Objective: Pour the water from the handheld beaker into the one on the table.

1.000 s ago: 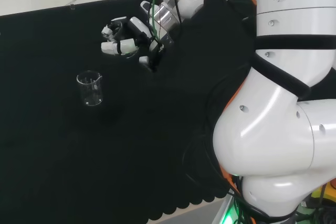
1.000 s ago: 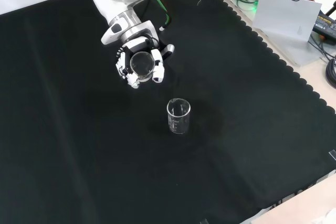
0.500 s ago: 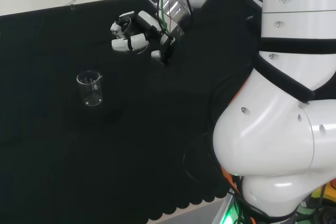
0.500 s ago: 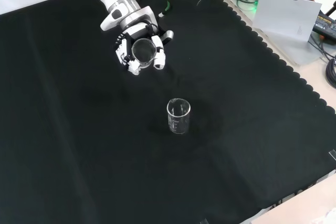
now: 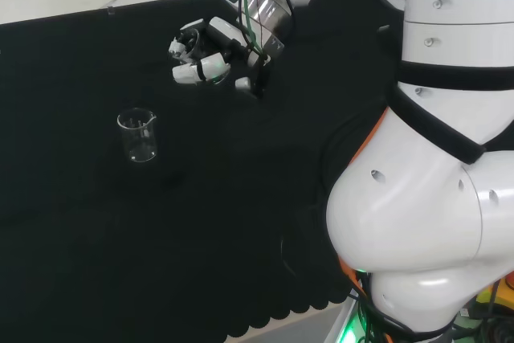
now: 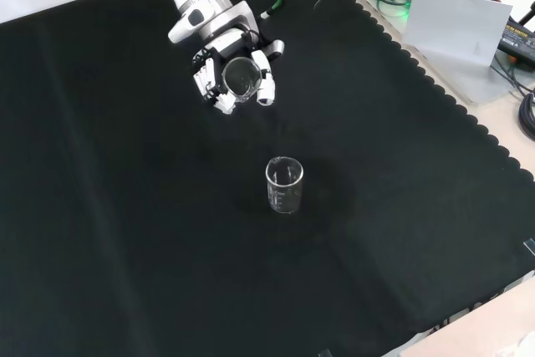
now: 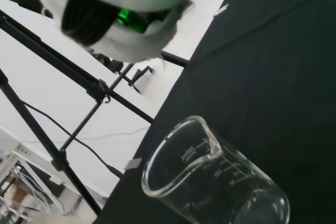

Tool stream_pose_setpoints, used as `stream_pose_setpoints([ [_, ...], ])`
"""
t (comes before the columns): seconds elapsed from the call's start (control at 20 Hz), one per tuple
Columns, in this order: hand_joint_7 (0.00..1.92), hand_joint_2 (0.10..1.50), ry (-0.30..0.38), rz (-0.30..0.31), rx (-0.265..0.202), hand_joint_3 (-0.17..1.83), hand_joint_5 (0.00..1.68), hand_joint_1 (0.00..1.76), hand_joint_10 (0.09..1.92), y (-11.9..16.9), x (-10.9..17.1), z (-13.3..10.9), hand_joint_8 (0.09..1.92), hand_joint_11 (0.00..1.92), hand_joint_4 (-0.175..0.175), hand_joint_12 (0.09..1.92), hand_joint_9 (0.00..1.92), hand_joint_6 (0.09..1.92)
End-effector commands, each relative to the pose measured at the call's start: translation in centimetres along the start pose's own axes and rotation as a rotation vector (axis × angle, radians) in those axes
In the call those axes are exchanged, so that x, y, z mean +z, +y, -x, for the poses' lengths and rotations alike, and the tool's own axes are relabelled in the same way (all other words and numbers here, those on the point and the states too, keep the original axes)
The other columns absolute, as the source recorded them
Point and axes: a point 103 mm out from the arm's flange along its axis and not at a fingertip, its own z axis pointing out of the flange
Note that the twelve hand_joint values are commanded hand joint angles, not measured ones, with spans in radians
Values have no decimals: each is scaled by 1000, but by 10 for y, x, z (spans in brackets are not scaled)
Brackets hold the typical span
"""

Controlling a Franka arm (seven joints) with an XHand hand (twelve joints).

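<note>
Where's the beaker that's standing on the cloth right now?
In the front view the standing beaker is near the middle of the black cloth, below and right of the hand with the held beaker.

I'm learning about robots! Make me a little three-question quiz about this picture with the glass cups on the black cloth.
1. True or false: the robot hand has its fingers curled round a beaker.
2. In the front view, where is the beaker on the table compared with the robot hand?
A. Lower down and a bit to the right
B. Higher up and to the left
C. Straight beneath it, touching
3. Fill in: the beaker on the table stands ______ (upright / tipped over) on the black cloth.

Key
1. True
2. A
3. upright
</note>
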Motion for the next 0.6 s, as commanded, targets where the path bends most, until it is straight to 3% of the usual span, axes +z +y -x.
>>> stream_pose_setpoints([
  [0.05, 1738, 661, -67, -38, 22, 700, 1219, 1113, 329, -9, -2, -1, 462, 1389, 175, 720, 1746, 793],
  [0.6, 1731, 655, -208, -131, 82, 714, 1217, 1114, 326, 0, 23, -5, 460, 1396, 175, 743, 1737, 805],
])
